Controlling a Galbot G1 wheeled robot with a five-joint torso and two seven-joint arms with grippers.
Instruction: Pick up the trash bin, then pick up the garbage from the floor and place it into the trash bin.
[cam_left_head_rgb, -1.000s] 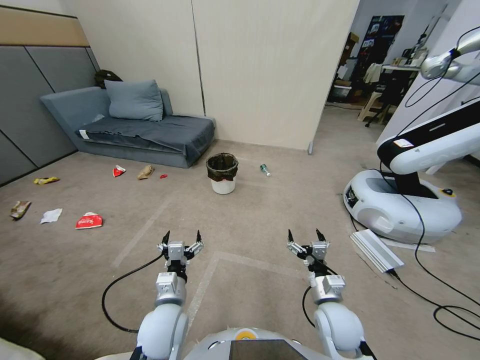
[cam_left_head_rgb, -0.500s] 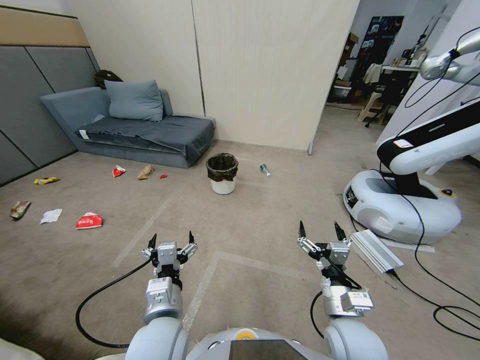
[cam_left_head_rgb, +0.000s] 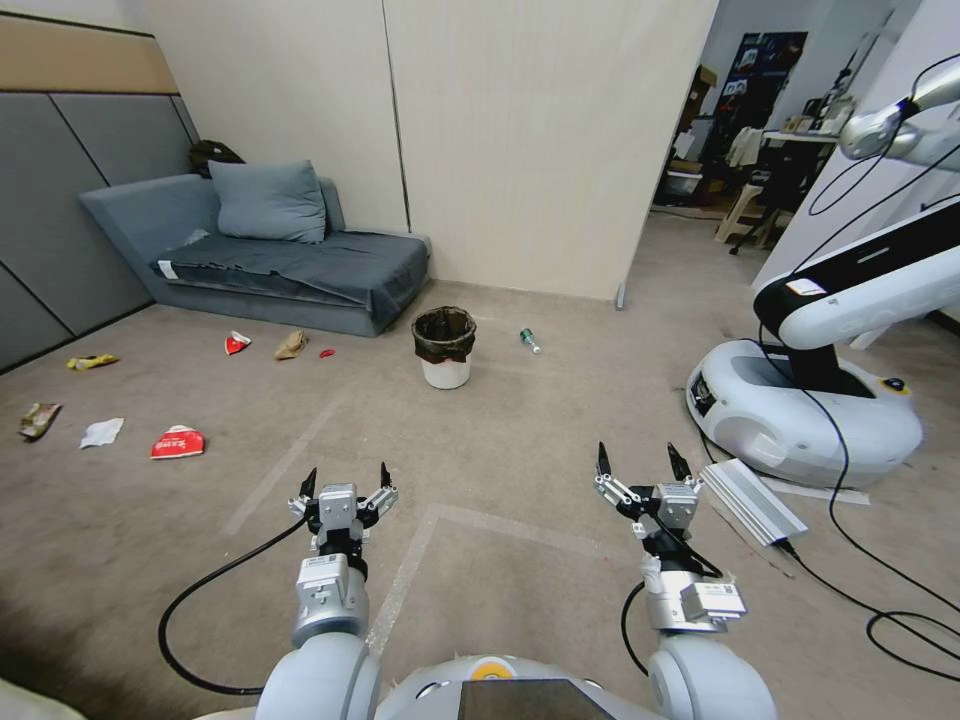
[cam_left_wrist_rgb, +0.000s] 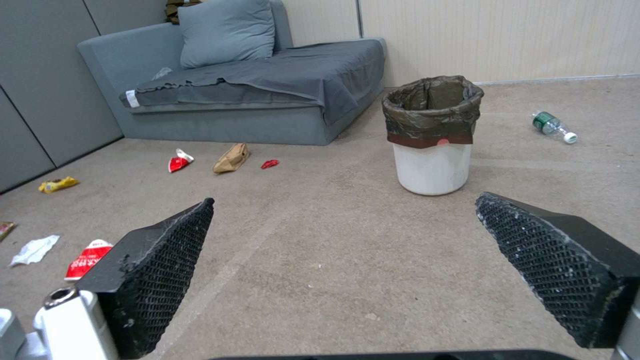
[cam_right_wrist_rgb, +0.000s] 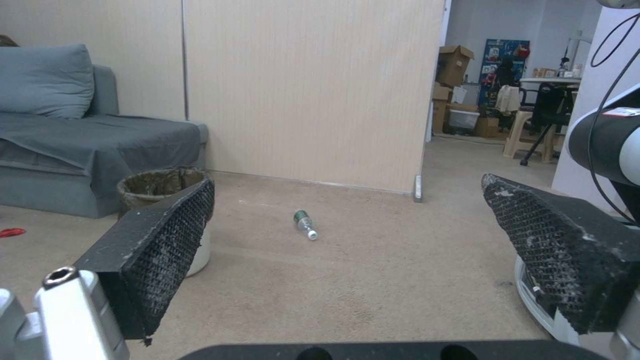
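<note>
Trash bin ahead of you is a small round white bucket with a dark bag folded over its rim, standing upright on the floor near the sofa. Your left end effector and right end effector hover low, both spread open and empty. Garbage lies scattered: a green bottle, a red wrapper, what looks like tissue.

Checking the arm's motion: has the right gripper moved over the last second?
Yes. The right gripper shifted right, toward the aluminium rail on the floor.
</note>
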